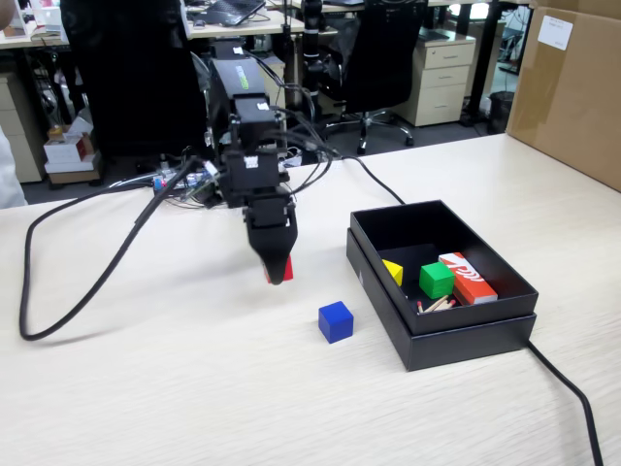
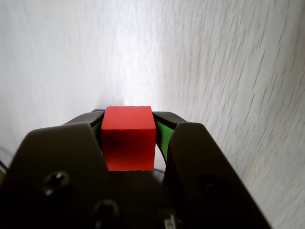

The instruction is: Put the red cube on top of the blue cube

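My gripper [image 1: 277, 272] hangs a little above the table, pointing down, shut on the red cube [image 1: 286, 268], of which only a sliver shows between the black jaws in the fixed view. In the wrist view the red cube [image 2: 128, 137] fills the gap between both jaws of the gripper [image 2: 128, 125], squarely clamped. The blue cube [image 1: 336, 321] rests on the light wooden table [image 1: 175, 388], to the right of and nearer the camera than the gripper, apart from it. The wrist view shows only a sliver of the blue cube.
A black open box [image 1: 471, 330] stands right of the blue cube, holding a green cube [image 1: 436, 280], a yellow piece [image 1: 393, 271] and a red-and-white box [image 1: 467, 277]. A black cable [image 1: 87, 286] loops across the table's left part. A cardboard box [image 1: 572, 87] stands far right.
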